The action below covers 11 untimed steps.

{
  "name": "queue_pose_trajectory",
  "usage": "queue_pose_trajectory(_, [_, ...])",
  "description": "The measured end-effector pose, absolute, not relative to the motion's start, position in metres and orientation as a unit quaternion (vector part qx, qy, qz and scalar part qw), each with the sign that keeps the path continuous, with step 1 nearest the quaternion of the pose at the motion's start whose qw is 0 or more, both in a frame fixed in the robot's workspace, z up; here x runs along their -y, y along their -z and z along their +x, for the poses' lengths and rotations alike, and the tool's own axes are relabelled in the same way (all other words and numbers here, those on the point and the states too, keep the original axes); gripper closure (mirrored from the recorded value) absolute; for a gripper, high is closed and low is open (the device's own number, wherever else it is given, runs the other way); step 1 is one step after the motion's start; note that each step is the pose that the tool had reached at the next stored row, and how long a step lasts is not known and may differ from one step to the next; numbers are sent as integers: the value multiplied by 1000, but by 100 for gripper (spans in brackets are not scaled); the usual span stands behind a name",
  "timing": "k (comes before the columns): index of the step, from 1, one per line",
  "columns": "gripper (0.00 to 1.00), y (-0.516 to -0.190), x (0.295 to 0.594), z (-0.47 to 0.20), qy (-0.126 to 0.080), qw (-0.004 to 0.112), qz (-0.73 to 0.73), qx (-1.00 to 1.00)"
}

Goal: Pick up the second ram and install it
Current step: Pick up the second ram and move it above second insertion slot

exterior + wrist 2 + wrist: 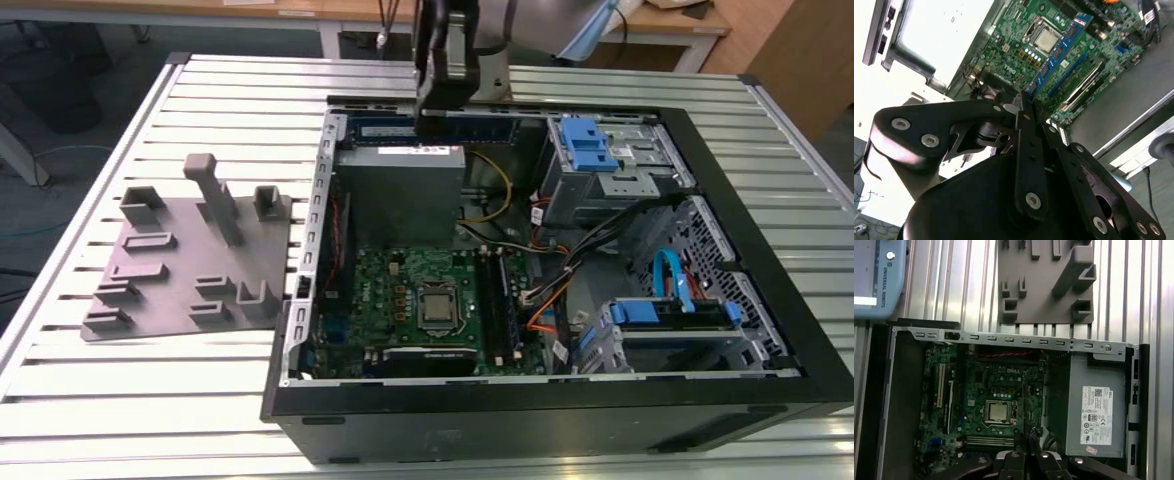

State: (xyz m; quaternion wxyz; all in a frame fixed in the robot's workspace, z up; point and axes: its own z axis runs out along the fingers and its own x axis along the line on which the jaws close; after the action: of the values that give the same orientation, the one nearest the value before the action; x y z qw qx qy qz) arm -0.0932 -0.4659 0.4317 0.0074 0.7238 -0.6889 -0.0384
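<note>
Second ram [1058, 54], flat blue-green stick, pinched in claw [1023, 102].

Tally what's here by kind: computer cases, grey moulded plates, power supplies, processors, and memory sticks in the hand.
Computer case: 1
Grey moulded plate: 1
Power supply: 1
Processor: 1
Second ram, held in the hand: 1
Total: 5

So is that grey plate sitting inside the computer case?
No, the grey plate lies on the table outside the case, to the exterior view's left of it.
</note>
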Motion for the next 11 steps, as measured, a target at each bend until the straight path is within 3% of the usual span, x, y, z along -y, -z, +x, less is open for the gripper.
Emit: queue_pose_trajectory(11, [89, -416, 467, -57, 40, 9, 724, 689])
